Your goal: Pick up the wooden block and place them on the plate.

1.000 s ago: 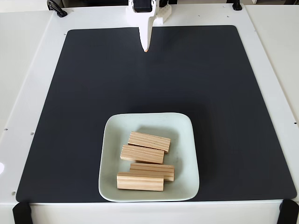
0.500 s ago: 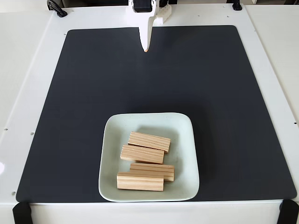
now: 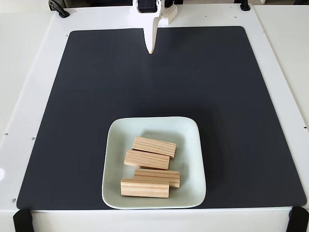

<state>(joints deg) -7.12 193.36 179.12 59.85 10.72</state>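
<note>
Fixed view, looking down on a white table w/ a black mat covering most of the frame. Pale mint square plate sits at lower centre, on the mat's bottom edge area, rounded corners, raised rim.

Four wooden blocks lie inside the plate, all roughly horizontal, grain running lengthwise. Top block is tilted slightly, right end lower. Second block is just below it, touching along the long side and offset a bit to the left. Third block is lower and shifted right, its left part tucked behind the fourth. Fourth block is nearest the bottom rim, touching the third. No block on the mat itself.

Gripper at top centre of the frame, white, pointing down-frame over the mat's upper edge, well apart from the plate. Fingers appear pressed together into one narrow taper w/ an orange-ish tip; no gap visible between them, nothing held. Arm body above it is cropped by the top edge.

Black clamps at lower left and lower right corners; black cable at upper left.
</note>
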